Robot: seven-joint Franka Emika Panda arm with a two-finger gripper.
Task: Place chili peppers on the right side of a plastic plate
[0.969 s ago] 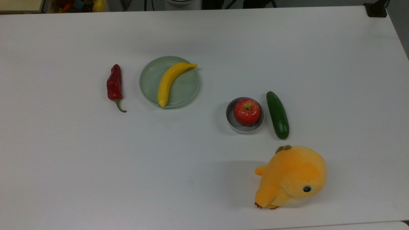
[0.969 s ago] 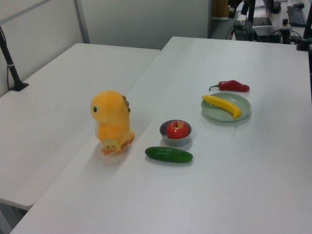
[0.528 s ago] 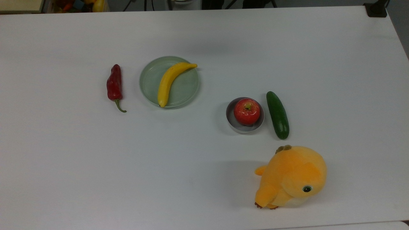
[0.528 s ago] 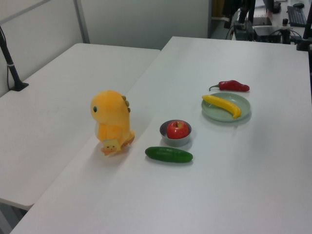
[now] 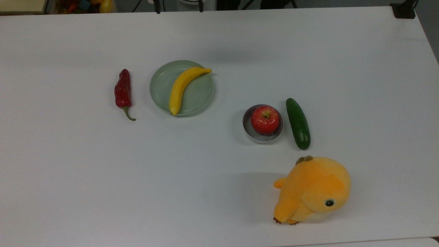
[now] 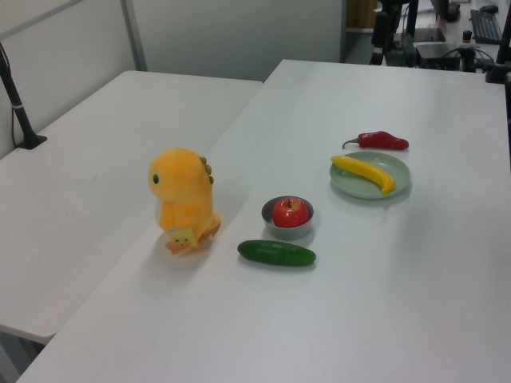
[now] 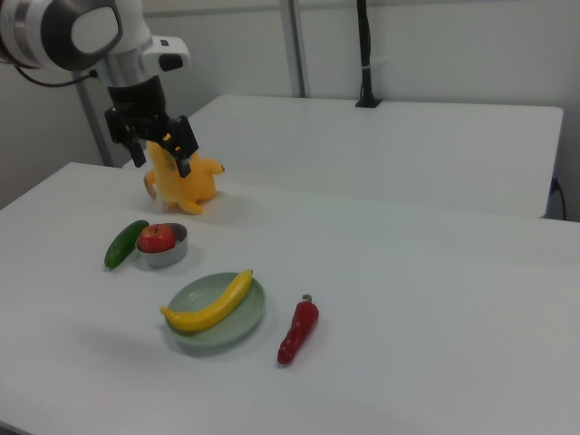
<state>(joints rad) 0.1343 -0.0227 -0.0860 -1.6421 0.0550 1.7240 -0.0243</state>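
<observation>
In the right view, the chili (image 7: pixel 297 331) lies nearest on the desk (image 7: pixel 435 299), just beside the plate (image 7: pixel 237 323) on the right view's right, not touching. A banana (image 7: pixel 210 304) rests across the plate. Farther back an apple (image 7: pixel 157 237) sits in a bowl (image 7: pixel 170 254), a cucumber (image 7: pixel 124 244) beside it. Beyond, the pincer (image 7: pixel 163 155) hangs spread and empty before a plush toy (image 7: pixel 186 186).
</observation>
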